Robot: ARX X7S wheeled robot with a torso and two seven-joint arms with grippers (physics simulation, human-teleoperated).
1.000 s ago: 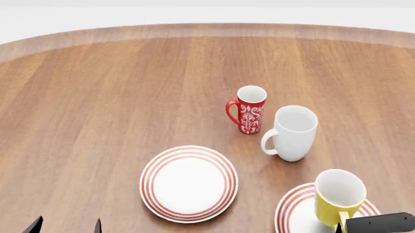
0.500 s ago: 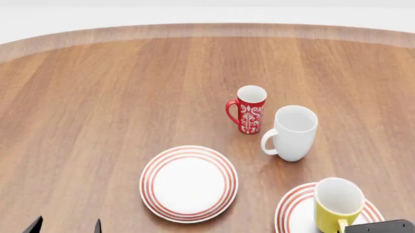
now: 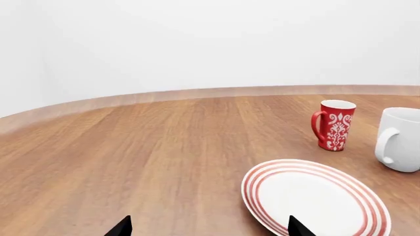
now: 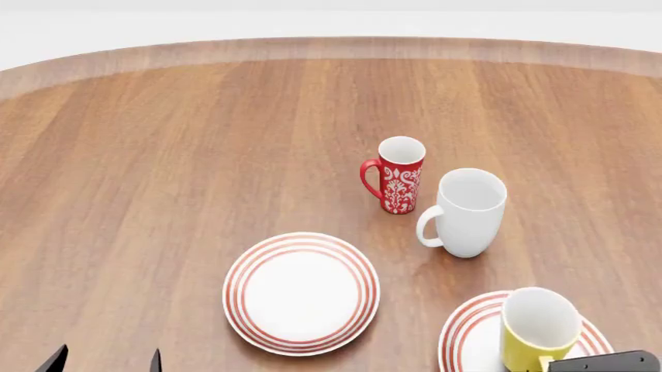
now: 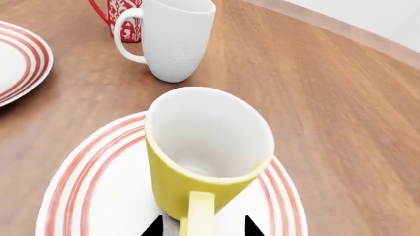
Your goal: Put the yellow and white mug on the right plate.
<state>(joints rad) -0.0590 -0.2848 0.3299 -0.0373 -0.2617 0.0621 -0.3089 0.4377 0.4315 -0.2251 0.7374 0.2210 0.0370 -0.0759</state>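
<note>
The yellow and white mug (image 4: 538, 329) stands slightly tilted over the right plate (image 4: 470, 333), a white plate with red rings at the bottom right of the head view. In the right wrist view the mug (image 5: 196, 172) fills the middle, with the plate (image 5: 98, 187) under it; I cannot tell if its base touches. My right gripper (image 5: 202, 228) is shut on the mug's yellow handle, one fingertip on each side. My left gripper (image 4: 104, 360) hangs open and empty at the near left.
The look-alike left plate (image 4: 301, 293) lies at centre front, beside my left gripper (image 3: 208, 228) in its wrist view. A slim red patterned mug (image 4: 398, 174) and a larger white mug (image 4: 467, 211) stand behind the right plate. The round wooden table's edge (image 4: 331, 48) curves behind.
The yellow and white mug has come down toward the right plate with my right gripper, most of it in the first half second. The left arm has not moved.
</note>
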